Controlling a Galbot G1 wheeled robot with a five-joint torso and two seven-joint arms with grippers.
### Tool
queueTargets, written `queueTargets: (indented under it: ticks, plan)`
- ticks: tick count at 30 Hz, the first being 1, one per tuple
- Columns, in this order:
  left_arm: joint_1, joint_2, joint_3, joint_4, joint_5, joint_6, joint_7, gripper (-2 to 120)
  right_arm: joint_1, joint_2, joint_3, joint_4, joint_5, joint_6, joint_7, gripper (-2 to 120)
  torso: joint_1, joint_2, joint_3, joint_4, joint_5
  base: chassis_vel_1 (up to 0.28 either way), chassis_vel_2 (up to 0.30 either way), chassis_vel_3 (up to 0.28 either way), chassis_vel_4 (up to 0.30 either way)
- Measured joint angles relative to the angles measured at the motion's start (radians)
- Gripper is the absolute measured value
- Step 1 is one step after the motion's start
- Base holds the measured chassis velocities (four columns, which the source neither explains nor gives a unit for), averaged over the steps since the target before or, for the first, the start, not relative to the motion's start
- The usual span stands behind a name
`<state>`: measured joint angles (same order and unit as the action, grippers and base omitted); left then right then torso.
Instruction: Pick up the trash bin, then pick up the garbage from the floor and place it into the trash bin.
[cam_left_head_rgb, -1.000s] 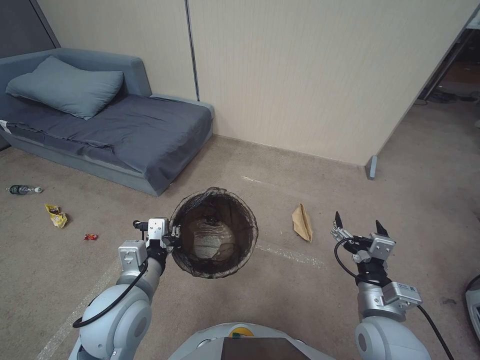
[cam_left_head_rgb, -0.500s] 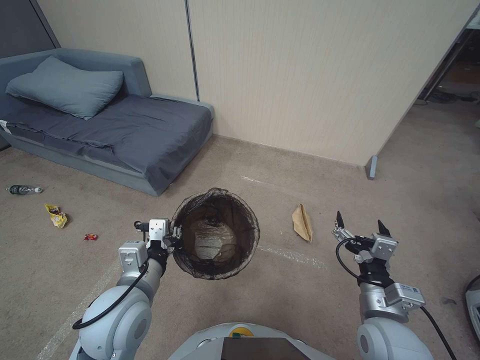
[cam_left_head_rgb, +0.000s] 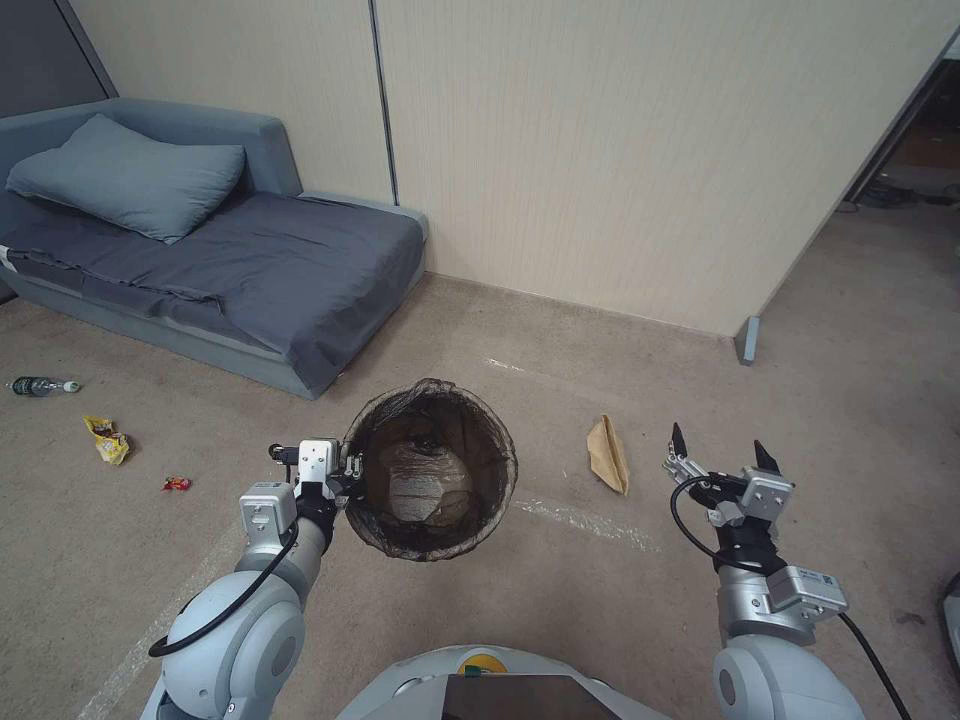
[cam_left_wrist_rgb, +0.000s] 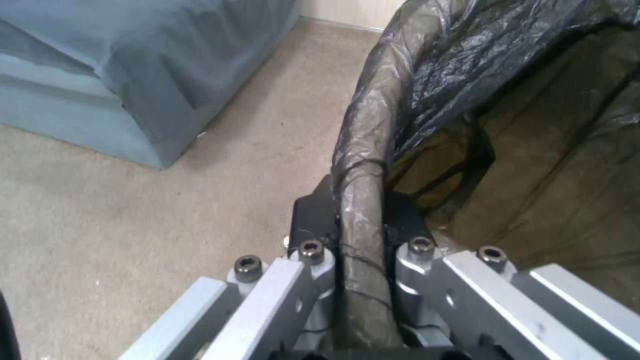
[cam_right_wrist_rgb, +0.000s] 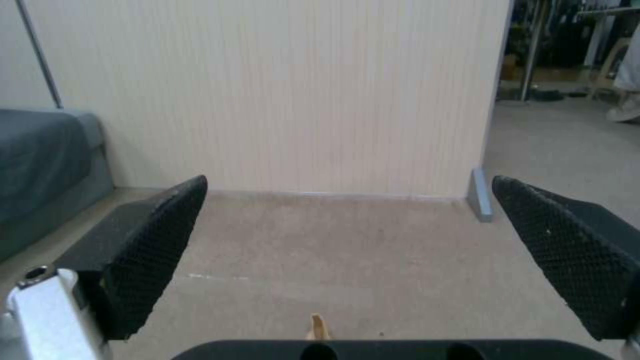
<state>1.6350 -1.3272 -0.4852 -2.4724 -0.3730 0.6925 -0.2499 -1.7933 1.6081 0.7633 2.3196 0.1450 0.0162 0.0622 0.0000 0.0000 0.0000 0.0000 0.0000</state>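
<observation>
Camera shifted, one trash bin (cam_left_head_rgb: 432, 468), four litter pieces.

Bare carpet (cam_left_head_rgb: 560, 590) is left open around the tan paper bag (cam_left_head_rgb: 607, 453), just ahead of the spread right gripper (cam_left_head_rgb: 716, 447); the held trash bin (cam_left_head_rgb: 430, 468) is kept well apart leftward.

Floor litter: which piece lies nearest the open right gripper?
The tan paper bag, just left of the right gripper. The yellow snack wrapper, tiny red wrapper and bottle lie far left.
</observation>
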Motion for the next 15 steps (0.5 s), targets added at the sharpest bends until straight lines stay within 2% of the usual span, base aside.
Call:
queueTargets:
  ticks: [15]
  plan:
    - [-0.001,0.000,-0.003,0.006,0.001,0.000,0.008,5,0.001,0.000,-0.001,-0.007,-0.007,0.006,-0.001,100,0.000,0.000,0.000,-0.0001,0.0000,-0.070,0.062,0.072,-0.068]
